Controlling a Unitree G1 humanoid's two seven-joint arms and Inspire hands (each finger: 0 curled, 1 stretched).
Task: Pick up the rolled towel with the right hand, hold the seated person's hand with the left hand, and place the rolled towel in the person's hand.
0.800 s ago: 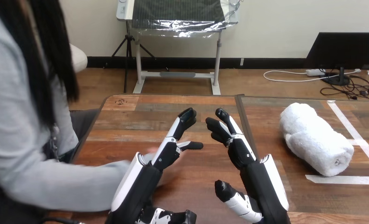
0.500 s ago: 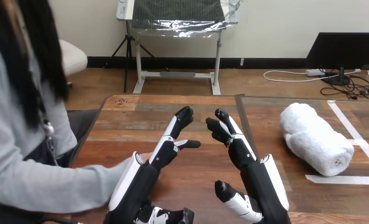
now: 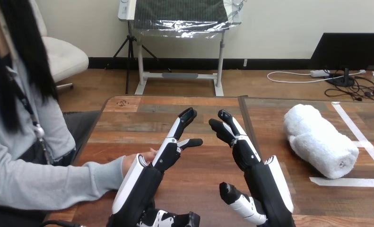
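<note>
The white rolled towel (image 3: 319,141) lies on the table (image 3: 201,177) at right, well apart from the person's hand (image 3: 134,159).

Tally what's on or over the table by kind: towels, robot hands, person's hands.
Rolled towel: 1
Robot hands: 2 (left hand, right hand)
Person's hand: 1
Total: 4

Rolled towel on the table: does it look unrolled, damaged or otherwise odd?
Nothing stands out. The rolled towel lies on its side on the table, neatly rolled, with no loose end visible. It is apart from the right hand, whose fingers are straight.
</note>
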